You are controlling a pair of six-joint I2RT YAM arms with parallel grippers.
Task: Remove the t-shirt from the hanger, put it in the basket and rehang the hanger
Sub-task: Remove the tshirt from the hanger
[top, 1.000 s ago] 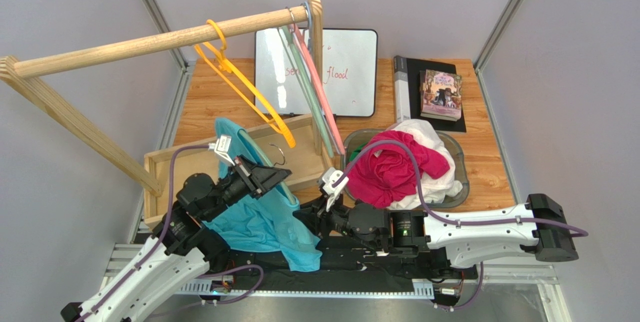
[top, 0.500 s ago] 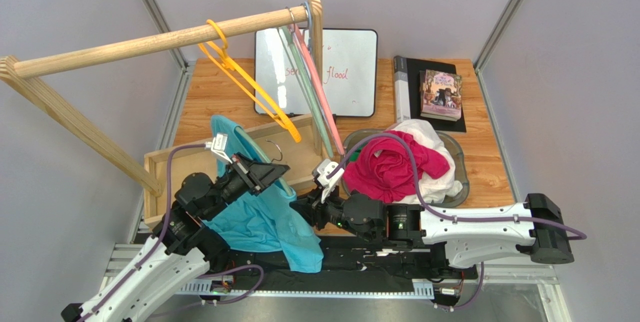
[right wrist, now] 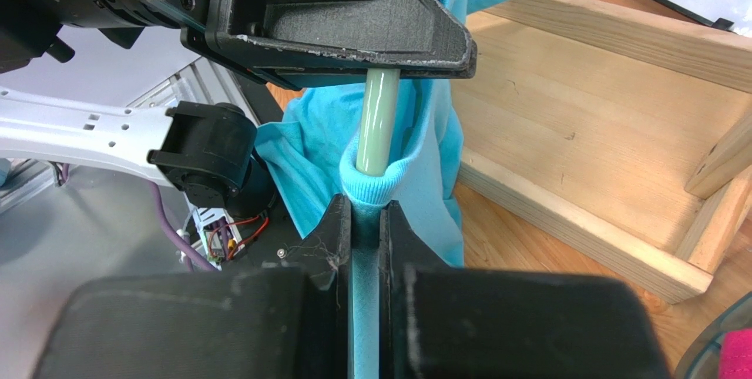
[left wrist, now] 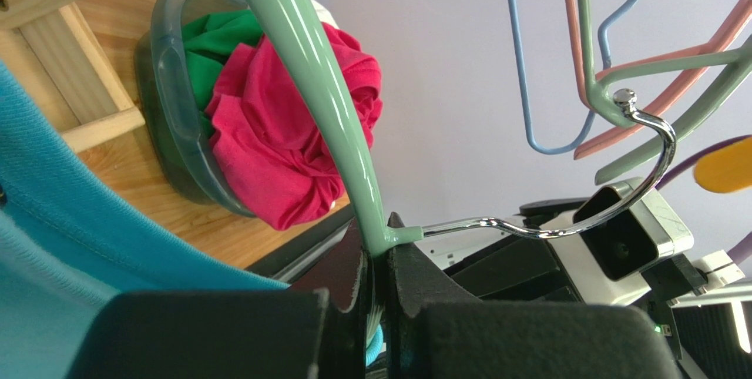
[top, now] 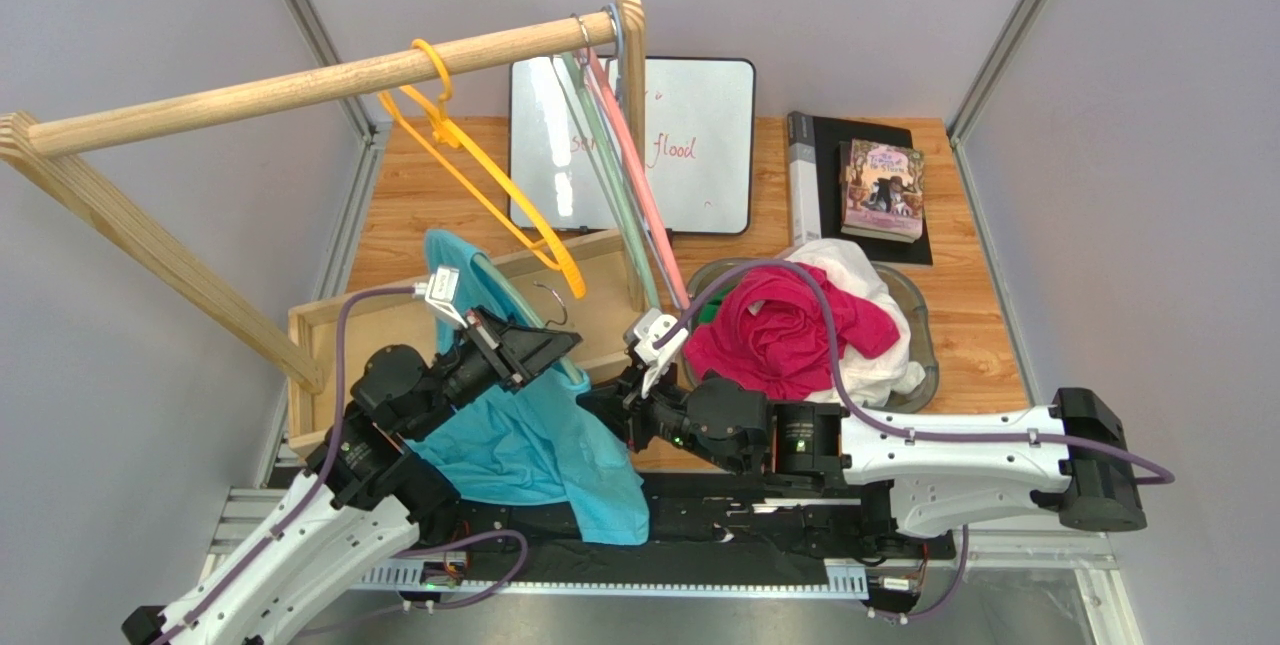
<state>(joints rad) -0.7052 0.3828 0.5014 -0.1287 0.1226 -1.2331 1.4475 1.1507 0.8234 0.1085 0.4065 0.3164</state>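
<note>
A teal t-shirt (top: 519, 443) hangs on a mint-green hanger (left wrist: 340, 115) with a chrome hook (left wrist: 565, 220), held above the table's near edge. My left gripper (left wrist: 379, 260) is shut on the hanger's neck just below the hook; from above, the left gripper (top: 544, 353) sits over the shirt. My right gripper (right wrist: 366, 220) is shut on the t-shirt's ribbed collar (right wrist: 371, 187), where the hanger arm (right wrist: 379, 119) comes out of the cloth. In the top view the right gripper (top: 604, 408) meets the shirt's right edge. Part of the hanger is hidden under the cloth.
A wooden rack rail (top: 331, 75) carries an orange hanger (top: 481, 180) and several pale hangers (top: 624, 165). A wooden tray (top: 346, 338) lies behind the shirt. A grey bin (top: 920, 360) of clothes with a pink garment (top: 781, 338) on top stands right. A whiteboard (top: 706, 135) and a book (top: 882, 188) lie at the back.
My right gripper has moved a little away from the arms' bases, and has shut on the shirt's collar. The left gripper keeps its grip on the hanger. The orange hanger swings slightly.
</note>
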